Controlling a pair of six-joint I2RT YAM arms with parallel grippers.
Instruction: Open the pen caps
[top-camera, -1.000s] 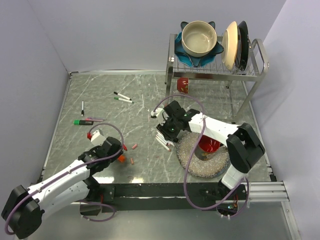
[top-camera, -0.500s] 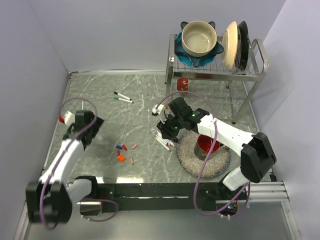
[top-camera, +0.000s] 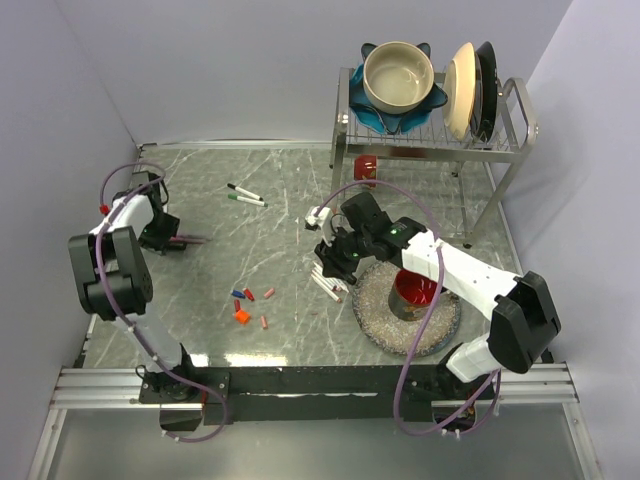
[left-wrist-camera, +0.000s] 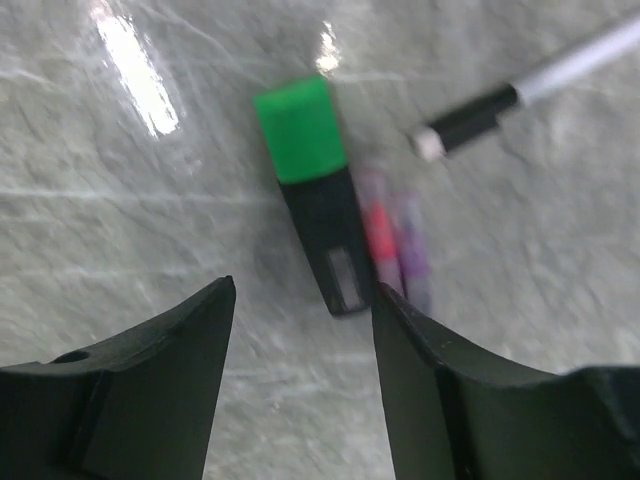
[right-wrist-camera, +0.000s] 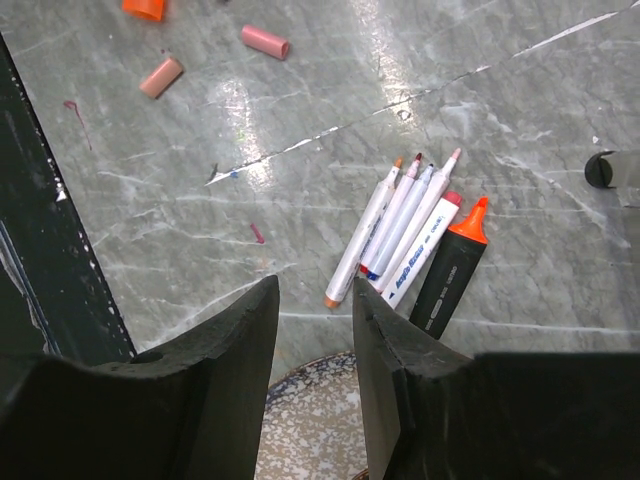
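Just moved left pincer (left-wrist-camera: 302, 292) off loose caps (top-camera: 241, 315) at bench (top-camera: 300, 190) centre to far left; now hovering released, empty, over green cap (left-wrist-camera: 298, 130), still seated on black marker (left-wrist-camera: 335, 250). Right pincer (right-wrist-camera: 315, 292) released, empty, above uncapped pens (right-wrist-camera: 398, 232). Probably green cap next.

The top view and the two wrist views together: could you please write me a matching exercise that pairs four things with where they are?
Things:
1. green-capped marker
2. orange highlighter
3. red cup
4. beige bowl

Places:
A. on the dish rack
B. beside the white pens
C. on the speckled mat
D. on the table below the open left gripper

Pairs: 1-D, 2-B, 3-C, 4-A
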